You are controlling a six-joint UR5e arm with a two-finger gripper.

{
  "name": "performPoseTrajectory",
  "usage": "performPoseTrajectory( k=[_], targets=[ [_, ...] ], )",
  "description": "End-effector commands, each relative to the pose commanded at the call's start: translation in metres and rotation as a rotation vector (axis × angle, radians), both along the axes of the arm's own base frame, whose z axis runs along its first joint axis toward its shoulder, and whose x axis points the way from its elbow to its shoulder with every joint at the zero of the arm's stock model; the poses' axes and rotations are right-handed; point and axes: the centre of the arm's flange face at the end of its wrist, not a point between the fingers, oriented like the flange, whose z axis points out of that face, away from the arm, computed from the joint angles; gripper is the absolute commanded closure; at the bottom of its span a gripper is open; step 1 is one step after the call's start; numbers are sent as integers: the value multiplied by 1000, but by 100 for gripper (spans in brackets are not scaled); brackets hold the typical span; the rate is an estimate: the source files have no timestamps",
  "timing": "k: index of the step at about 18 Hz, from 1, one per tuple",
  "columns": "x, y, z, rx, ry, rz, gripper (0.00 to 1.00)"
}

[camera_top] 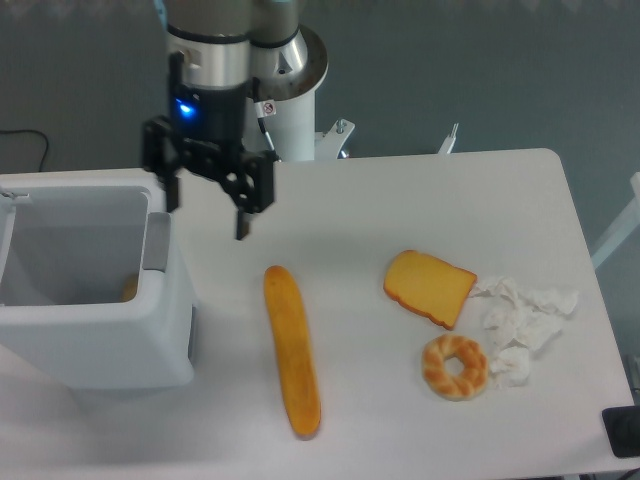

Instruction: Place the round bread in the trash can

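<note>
Beside the trash can [95, 345] we see the gripper [207, 208] empty, jaws wide apart over the counter [400, 200], round bread [130, 290] apparently inside, so next: retreat only.

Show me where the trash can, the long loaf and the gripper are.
trash can [95, 345], fixed camera, front wall.
long loaf [291, 349], fixed camera, middle of its length.
gripper [207, 212], fixed camera, midway between the open fingertips.

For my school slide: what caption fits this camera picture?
Open, empty gripper beside the trash can, with a bit of bread showing inside.
</note>
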Motion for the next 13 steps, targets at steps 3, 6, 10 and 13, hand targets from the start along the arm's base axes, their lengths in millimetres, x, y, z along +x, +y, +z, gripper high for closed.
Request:
performPoseTrajectory(
  k=[3,6,10,13],
  targets=[
    [-15,0,-3,-59,67,-14,0],
    [-26,-8,-5,-77,77,6,0],
    [-27,-14,-5,-80,75,24,0],
    [-27,-17,-2,-76,77,27,0]
  ],
)
